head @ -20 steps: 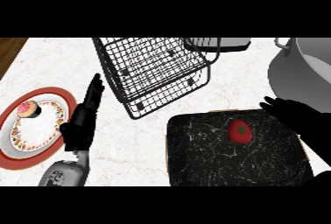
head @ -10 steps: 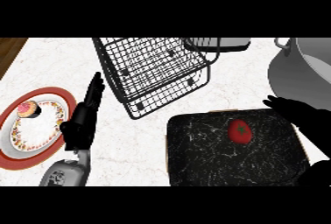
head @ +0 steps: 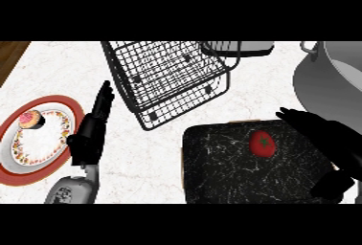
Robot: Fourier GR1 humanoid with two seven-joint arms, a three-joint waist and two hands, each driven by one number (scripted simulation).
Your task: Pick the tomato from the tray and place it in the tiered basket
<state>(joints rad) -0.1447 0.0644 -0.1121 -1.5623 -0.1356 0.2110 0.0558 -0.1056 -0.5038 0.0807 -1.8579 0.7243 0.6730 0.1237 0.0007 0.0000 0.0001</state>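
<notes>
White marble table (head: 212, 62) fills the head view, seen from steeply above, with a strip of brown wood at its far left corner. Largest on it is a big grey pot (head: 332, 81) at the right edge, cut off by the frame. Next is the black wire tiered basket (head: 166, 79), standing at the top centre and leaning in the view, its mesh open. Just beyond it sits a small grey container (head: 240, 48), partly hidden by the basket's wires.

Below the basket, lower right, lies the dark marbled tray (head: 233, 167), roughly square with rounded corners. To the left lies a round plate (head: 60, 107) with a red rim and a flowered band, carrying a small pink-topped pastry (head: 32, 119) near its left side.

The right robot hand (head: 329, 136) shows over the tray's right side, fingers spread wide and fairly straight toward the upper left, holding nothing. The left robot hand (head: 90, 134) lies between plate and basket, fingers straight and together, pointing up the view, also holding nothing.

The tomato (head: 263, 143) rests on the tray's upper middle part. It is red, slightly taller than wide in the view, with its green stem end facing upward toward the camera. It lies just left of the right robot hand's fingertips, not touching them.
</notes>
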